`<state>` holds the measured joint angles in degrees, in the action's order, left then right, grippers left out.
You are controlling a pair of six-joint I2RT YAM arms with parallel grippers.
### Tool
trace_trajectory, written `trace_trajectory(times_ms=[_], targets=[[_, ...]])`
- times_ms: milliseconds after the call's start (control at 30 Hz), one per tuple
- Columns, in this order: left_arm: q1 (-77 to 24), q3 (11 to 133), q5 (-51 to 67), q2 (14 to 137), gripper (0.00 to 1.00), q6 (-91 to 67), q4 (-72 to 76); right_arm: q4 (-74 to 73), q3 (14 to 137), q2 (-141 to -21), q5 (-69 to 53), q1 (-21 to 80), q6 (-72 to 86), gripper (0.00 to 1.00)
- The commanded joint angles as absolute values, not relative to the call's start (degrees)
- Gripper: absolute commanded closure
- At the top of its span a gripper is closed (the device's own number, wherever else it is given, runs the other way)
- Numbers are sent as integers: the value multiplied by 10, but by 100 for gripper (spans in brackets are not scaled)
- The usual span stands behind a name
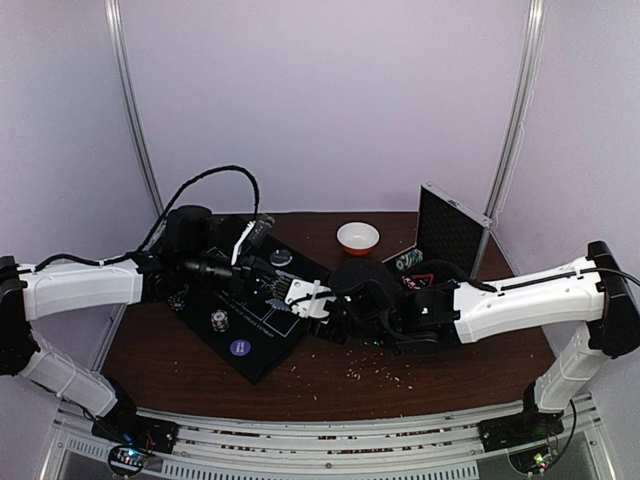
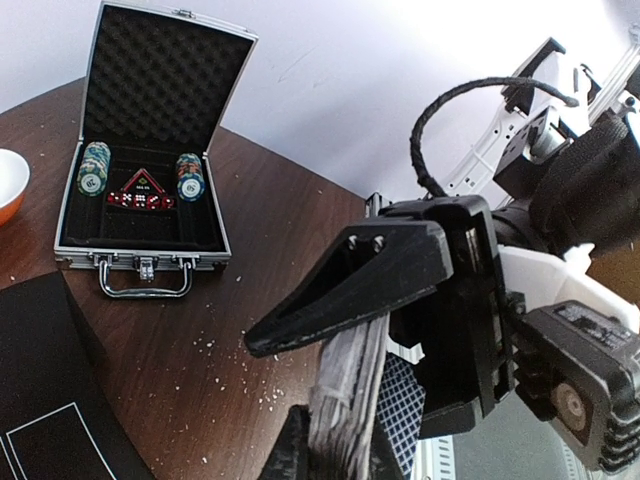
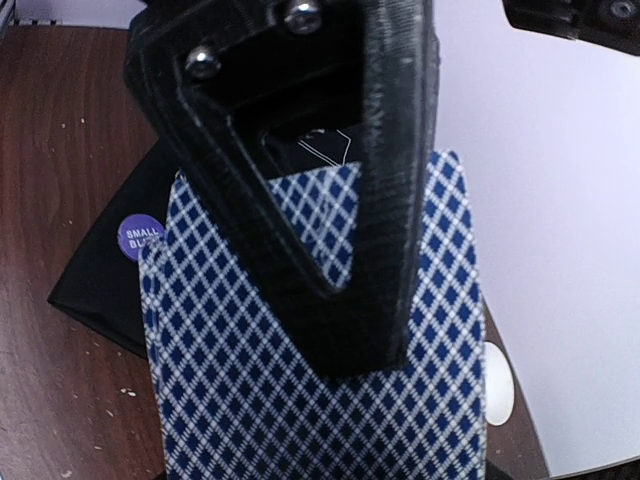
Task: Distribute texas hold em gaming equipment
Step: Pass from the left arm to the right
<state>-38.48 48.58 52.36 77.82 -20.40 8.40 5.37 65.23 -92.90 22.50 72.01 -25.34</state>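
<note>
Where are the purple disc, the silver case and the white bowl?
purple disc (image 3: 140,237), right wrist view, printed face.
silver case (image 2: 160,85), left wrist view, lid foam.
white bowl (image 1: 358,236), top external view, bare inside.

Behind the black fingers (image 3: 300,270), the deck of playing cards (image 3: 330,400) shows a blue-and-white diamond lattice (edges grey); left of them, a purple round disc (image 3: 140,237), white-lettered.

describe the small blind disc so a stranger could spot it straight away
Find the black mat on the left of the brown table. At its corner nearest the arm bases lies the purple disc. It is flat with white lettering, unlike the striped poker chips just behind it and the pale grey disc at the mat's far end.
</note>
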Motion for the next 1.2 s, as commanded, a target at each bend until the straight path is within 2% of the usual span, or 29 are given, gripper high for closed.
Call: trace_trajectory(times_ms=[0, 100, 233, 500, 633, 933, 1033, 1167], targets=[[-386, 500, 524, 786, 100, -201, 95, 49, 660, -915, 221, 720, -246, 48], [-386, 503, 524, 788, 100, -192, 86, 51, 661, -917, 225, 720, -245, 50], [-387, 506, 516, 794, 87, -189, 76, 63, 665, -918, 227, 720, -245, 50], [-389, 524, 483, 816, 76, -182, 41, 70, 672, -922, 230, 720, -252, 50], [-390, 529, 472, 813, 65, -179, 38, 68, 668, -921, 232, 719, -250, 50], [-391, 553, 462, 818, 47, -158, 4, 67, 663, -918, 228, 716, -244, 50], [-389, 573, 445, 814, 37, -145, -15, 65, 658, -916, 228, 715, -239, 50], [-389, 600, 470, 823, 29, -119, -50, 67, 650, -908, 225, 713, -232, 50]])
